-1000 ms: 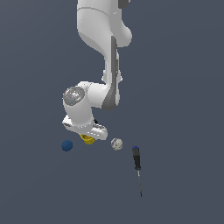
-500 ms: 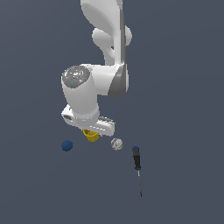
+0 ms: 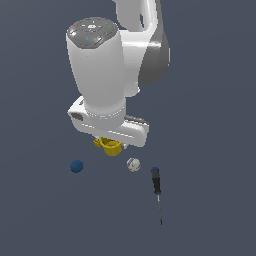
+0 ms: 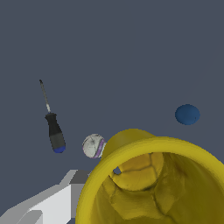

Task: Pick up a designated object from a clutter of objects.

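End effector (image 3: 111,144) holding yellow cup (image 4: 153,183) clear of bench, blue ball (image 3: 76,166) at its eight o'clock; lift under way, next needs steady raise.

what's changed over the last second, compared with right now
The arm has swung toward the camera, its claw rising with the yellow cup. It grips the cup. The blue ball, white-grey ball and screwdriver stayed put.

My arm has swung up toward the camera — it now fills far more of the exterior view. The yellow cup (image 3: 110,146) has come up with my claw (image 3: 111,145) — tucked beneath my hand, off the floor.
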{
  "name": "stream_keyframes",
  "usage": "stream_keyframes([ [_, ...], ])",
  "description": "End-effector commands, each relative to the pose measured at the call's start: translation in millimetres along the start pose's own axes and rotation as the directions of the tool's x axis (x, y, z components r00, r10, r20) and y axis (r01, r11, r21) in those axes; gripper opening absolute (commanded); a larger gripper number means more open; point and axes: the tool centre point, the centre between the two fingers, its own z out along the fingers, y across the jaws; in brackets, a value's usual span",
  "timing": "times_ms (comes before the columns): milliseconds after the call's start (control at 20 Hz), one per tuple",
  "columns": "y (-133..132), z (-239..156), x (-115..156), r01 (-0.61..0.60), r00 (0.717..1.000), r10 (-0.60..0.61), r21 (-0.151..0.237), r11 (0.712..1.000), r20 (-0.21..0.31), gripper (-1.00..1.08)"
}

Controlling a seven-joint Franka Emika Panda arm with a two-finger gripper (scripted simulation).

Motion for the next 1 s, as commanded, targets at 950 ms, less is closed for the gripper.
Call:
stream_keyframes([
  [950, -71, -161, 27, 0.000, 1.000, 0.000, 0.001, 1.000, 0.000, -1.00],
])
